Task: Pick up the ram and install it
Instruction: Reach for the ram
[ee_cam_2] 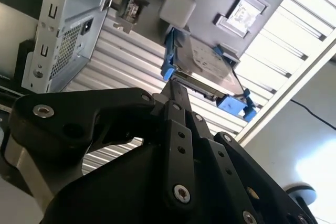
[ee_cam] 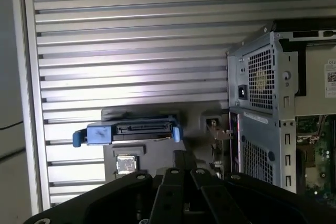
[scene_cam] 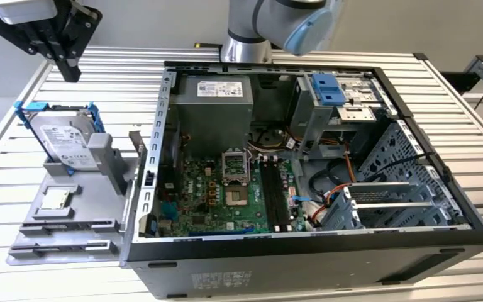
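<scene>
Closest in, the black jointed gripper [ee_cam_2: 176, 89] is held closed and empty, well apart from the open black computer case [scene_cam: 309, 250], beside whose outer wall the thin dark circuit-board ram [scene_cam: 138, 150] appears stood on edge: judged light, stiff, fragile, best gripped across its flat faces.

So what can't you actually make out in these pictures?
Long green circuit-board ram stick: too small to pick out among the parts on the grey plastic holder, exterior view.
Silver hard drive in its blue frame: partly hidden by the black gripper, second wrist view.
Green motherboard: cut off by the picture's edge, first wrist view.
</scene>
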Controlling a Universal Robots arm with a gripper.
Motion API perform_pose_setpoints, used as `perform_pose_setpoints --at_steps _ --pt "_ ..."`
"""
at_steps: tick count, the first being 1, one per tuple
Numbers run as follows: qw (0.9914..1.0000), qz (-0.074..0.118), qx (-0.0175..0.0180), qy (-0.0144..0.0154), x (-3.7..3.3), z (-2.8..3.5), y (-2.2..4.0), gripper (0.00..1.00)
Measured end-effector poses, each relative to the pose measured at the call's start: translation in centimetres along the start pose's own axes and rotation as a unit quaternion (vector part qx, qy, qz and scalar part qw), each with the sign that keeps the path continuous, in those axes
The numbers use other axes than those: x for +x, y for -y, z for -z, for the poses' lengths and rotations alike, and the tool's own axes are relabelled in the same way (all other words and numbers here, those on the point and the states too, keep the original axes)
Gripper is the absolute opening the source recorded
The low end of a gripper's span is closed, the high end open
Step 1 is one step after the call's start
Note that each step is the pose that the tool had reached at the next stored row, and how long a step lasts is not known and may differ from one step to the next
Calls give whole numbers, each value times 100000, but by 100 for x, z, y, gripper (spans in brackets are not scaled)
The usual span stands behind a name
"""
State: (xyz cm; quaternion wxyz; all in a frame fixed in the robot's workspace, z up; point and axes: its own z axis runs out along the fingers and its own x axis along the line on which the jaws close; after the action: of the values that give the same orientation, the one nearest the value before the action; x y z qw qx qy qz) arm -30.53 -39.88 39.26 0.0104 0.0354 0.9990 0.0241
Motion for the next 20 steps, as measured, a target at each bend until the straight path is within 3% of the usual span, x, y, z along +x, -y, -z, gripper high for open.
perform_pose_setpoints --at_steps 7,20 --pt "100000 39 2 -3 230 5 16 0" --pt "99976 2188 -41 -105 419 8 29 0"
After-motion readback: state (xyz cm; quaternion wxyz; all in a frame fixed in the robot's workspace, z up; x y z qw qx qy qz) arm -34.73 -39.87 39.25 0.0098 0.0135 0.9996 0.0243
